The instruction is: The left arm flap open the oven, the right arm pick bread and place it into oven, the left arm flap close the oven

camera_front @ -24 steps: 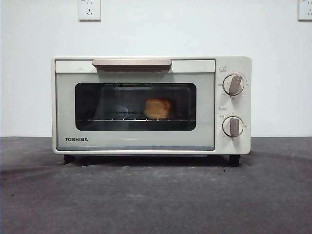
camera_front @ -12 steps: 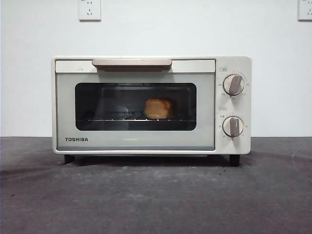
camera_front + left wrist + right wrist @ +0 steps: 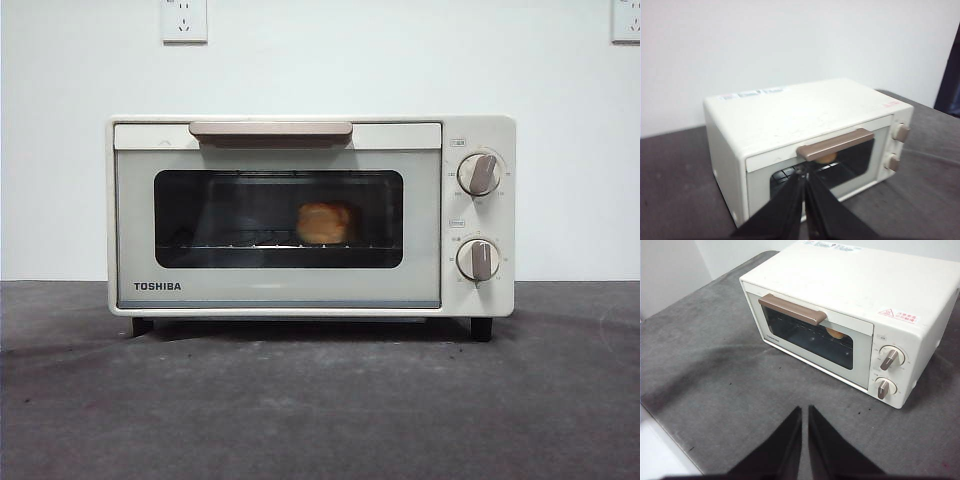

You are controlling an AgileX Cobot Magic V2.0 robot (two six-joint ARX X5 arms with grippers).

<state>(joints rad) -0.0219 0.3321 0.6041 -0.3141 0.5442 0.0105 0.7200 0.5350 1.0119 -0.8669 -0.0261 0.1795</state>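
The oven stands on the grey table with its door shut, its long side running across in front of me. Its tan handle lies along the top of the door. My left gripper hangs above and in front of this handle, nearer to it than my right gripper, which waits well apart over the table. Both pairs of fingers are pressed together and hold nothing. The bread sits inside on the wire rack, behind the glass. I judge the task is finished.

A bare test bench: grey mat, plain white wall, wall sockets.
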